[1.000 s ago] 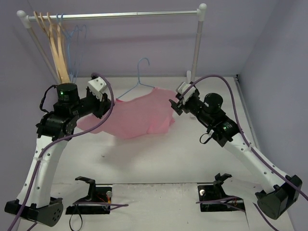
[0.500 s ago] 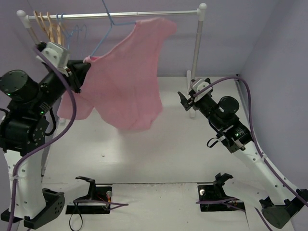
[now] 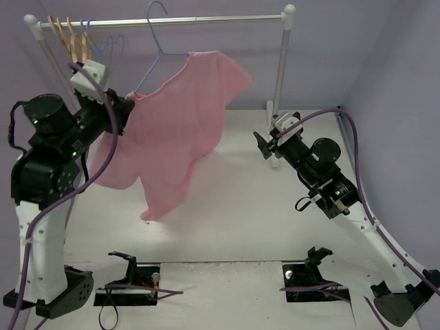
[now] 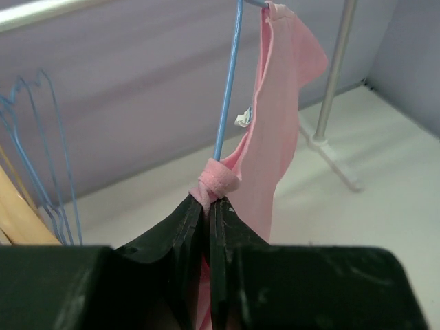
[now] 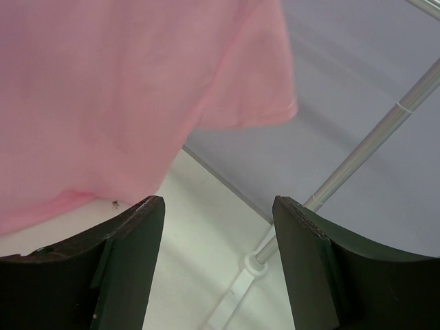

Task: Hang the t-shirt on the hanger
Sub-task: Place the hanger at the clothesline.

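The pink t-shirt hangs in the air on the pale-blue wire hanger. The hanger's hook is up at the rail; I cannot tell whether it rests on it. My left gripper is shut on the shirt's left shoulder, where the cloth bunches over the hanger's end. In the left wrist view the fingertips pinch the bunched pink cloth beside the blue wire, and the white label shows. My right gripper is open and empty, to the right of the shirt. In its own view the shirt hangs upper left.
The rack's rail spans the back. Tan wooden hangers and spare blue wire hangers hang at its left end. The right post and its foot stand close to my right gripper. Purple walls close in the back and right.
The shirt and hanger were held above the table with both grippers at them. My left arm has lifted them to the rail; the right gripper let go and drew back. The shirt now swings left.
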Available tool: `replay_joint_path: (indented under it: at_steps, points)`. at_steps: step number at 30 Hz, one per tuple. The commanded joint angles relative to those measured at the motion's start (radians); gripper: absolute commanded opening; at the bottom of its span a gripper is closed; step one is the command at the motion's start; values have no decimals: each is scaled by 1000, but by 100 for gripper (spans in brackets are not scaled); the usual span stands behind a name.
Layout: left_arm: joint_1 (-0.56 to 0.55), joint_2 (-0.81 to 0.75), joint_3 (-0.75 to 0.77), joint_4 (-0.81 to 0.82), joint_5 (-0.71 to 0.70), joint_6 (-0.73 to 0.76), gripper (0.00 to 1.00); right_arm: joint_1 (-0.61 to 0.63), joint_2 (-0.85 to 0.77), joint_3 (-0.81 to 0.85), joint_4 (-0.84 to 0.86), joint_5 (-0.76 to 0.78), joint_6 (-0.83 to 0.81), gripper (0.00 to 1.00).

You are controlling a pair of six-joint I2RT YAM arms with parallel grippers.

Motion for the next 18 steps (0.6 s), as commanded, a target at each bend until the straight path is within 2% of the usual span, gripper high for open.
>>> replay_joint_path:
  at_steps: [1,9,13,18]
  points:
    - [1,59,13,28,-85,-37,0,0,-9,-2,104,8,13,65]
    - [3,163,118,34,-277,-39,0,0,5,-12,111,-14,24,65]
    - [1,255,232,39,-386,-36,0,0,13,-8,113,-19,27,65]
    - [1,304,276,100,-440,-36,0,0,21,-13,110,-29,30,65]
